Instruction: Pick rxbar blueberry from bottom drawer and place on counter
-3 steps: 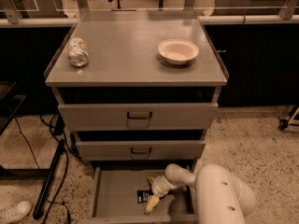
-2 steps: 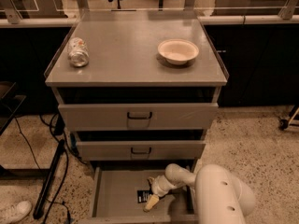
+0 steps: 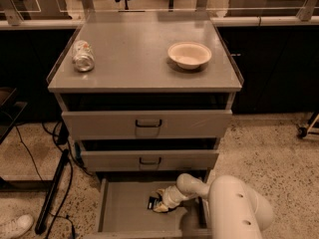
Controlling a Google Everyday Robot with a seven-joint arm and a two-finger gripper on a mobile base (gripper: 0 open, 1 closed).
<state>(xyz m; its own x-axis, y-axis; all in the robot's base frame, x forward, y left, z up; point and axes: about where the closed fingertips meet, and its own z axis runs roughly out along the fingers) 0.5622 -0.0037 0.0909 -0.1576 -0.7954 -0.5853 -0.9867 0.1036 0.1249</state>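
Hand: our white two-finger hand reaches low into the deep grey metal bottom drawer; we cannot tell if it grips.
Bar: the small dark-wrapped rxbar blueberry lies on the drawer floor, right at the hand.
Risk: on lifting, we judge a loose hold could drop the bar, or it could snag the drawer above.
Counter: the flat grey counter carries a silver can and a cream bowl; we could bump either.

We see the dark bar lying on the grey floor of the open bottom drawer, just beside our pincer; the flat grey tabletop is above.
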